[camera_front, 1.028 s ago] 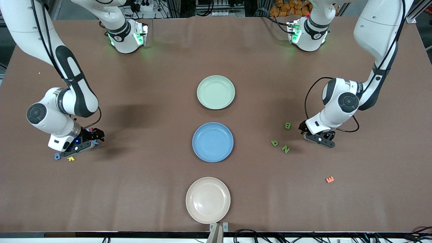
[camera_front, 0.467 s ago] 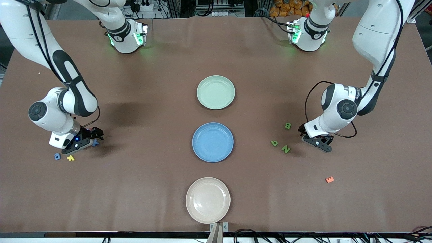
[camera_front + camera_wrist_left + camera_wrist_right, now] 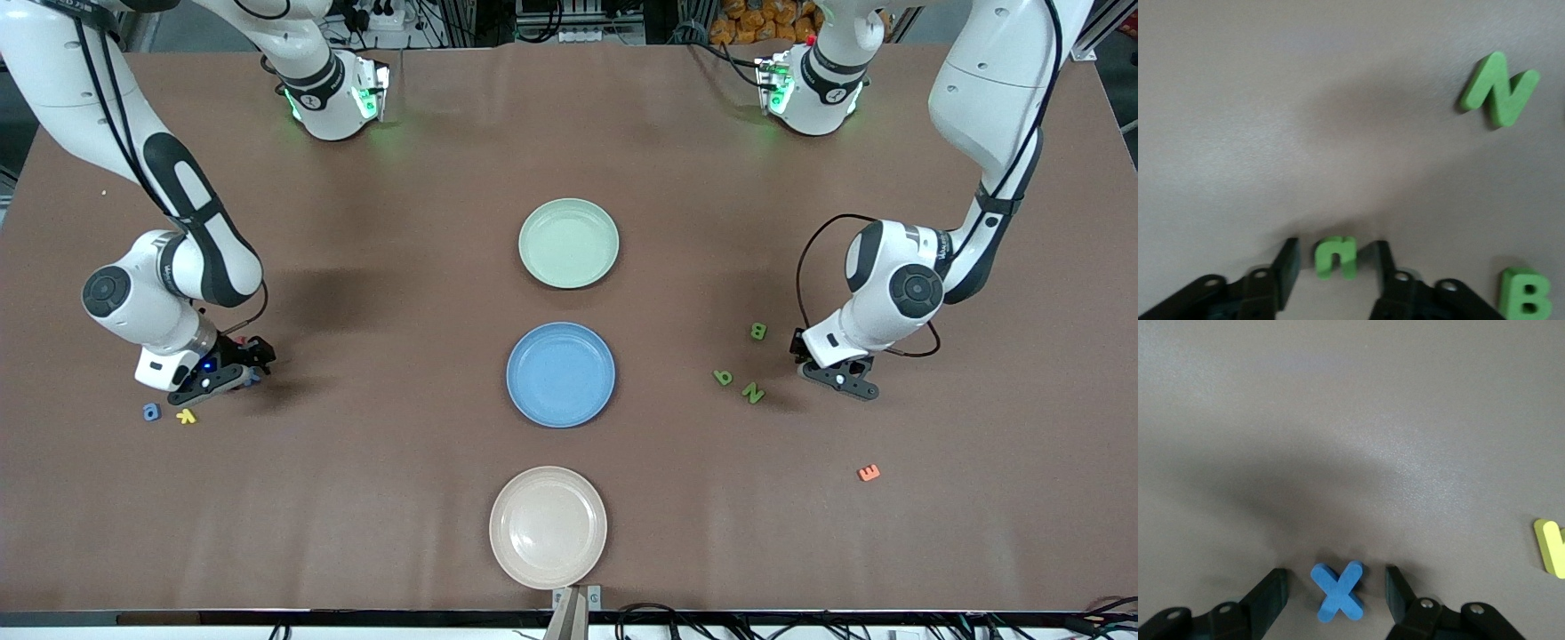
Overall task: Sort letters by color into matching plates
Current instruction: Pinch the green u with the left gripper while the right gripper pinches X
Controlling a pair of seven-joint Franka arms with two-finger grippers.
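Change since a second ago: both arms have shifted slightly and settled low over their targets; no letter lifted yet, green plate (image 3: 569, 243) and blue plate (image 3: 560, 374) both bare at mid-counter.

Left gripper (image 3: 1335, 267), near the left arm's counter edge: jaws open, straddling a green letter (image 3: 1336, 257), untouched. Green N (image 3: 1499, 89) and green B (image 3: 1525, 294) lie nearby.

Right gripper (image 3: 1335, 593), near the right arm's edge: jaws open around a blue X (image 3: 1338, 591).

Letters: thick, matte, foam-like cutouts. Plates: round, shallow, smooth-rimmed. Counter: brown, faintly grained.
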